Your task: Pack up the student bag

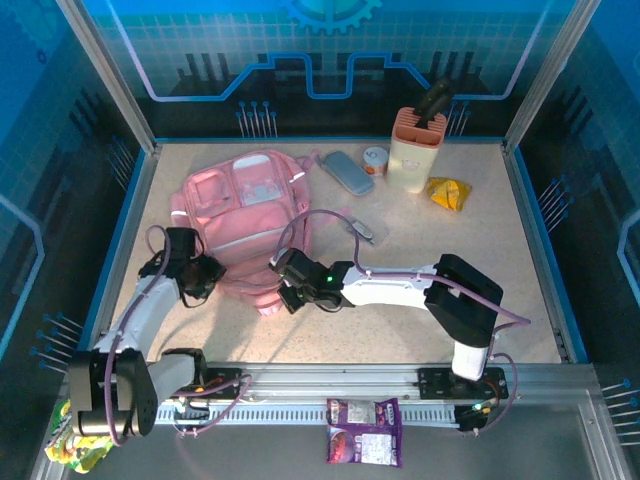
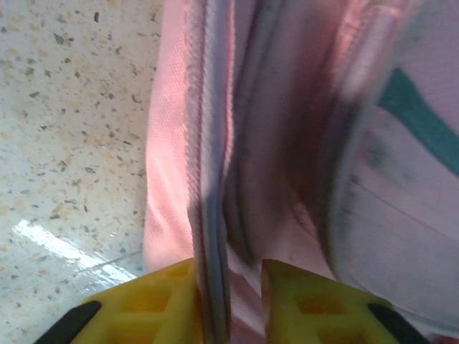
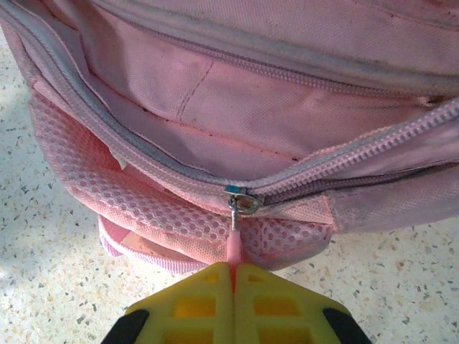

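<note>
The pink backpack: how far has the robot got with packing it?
Early on. Done: the zip stands partly open. In hand: the right gripper is shut on the zipper pull while the left gripper is open around the student bag's edge. Left: the grey case, can and yellow packet lie on the table, not yet packed.

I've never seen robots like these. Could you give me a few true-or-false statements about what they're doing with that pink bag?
1. The right end effector pinches the zipper pull of the student bag. True.
2. The left end effector hangs free over the table. False: it is open around a fold of the bag's edge.
3. The grey case is packed inside the bag. False: it lies on the table beside the bag.
4. The yellow packet lies near the cream holder. True.
</note>
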Controlling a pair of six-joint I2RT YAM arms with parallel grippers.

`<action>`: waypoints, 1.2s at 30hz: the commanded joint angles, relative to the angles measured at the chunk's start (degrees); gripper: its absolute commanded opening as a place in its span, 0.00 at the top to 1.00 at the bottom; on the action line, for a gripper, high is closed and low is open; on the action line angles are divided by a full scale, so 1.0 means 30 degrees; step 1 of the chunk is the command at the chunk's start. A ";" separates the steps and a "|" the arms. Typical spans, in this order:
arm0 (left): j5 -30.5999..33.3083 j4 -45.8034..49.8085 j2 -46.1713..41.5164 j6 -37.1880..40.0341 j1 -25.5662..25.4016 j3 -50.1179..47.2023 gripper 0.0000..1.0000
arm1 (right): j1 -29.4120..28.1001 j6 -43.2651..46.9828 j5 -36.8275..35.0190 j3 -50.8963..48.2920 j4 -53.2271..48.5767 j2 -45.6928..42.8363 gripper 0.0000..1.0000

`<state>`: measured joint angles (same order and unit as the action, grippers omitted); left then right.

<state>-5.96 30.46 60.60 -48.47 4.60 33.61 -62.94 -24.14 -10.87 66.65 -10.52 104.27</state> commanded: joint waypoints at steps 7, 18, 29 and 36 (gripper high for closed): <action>-0.0136 0.1121 -0.5988 -0.4720 -0.2654 -0.2615 0.43 | -0.0393 -0.0226 0.0559 0.0340 -0.0556 0.0517 1.00; 0.2594 -0.2831 -0.3586 -0.9888 -0.8452 -0.2860 0.42 | -0.0386 -0.0294 0.0804 0.0497 -0.0431 0.0925 1.00; 0.3365 -0.3942 -0.0485 -0.9301 -0.8887 -0.2257 0.76 | -0.0234 -0.0332 0.0719 0.1392 -0.1022 0.1829 0.83; 0.3392 -0.3651 -0.1571 -0.9428 -0.8916 -0.2473 0.90 | -0.0020 -0.0448 0.0738 0.2504 -0.1033 0.2793 0.72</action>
<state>3.18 22.68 57.45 -76.60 -21.61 26.06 -62.94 -25.28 -9.80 72.16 -12.38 110.63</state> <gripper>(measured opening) 0.110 0.271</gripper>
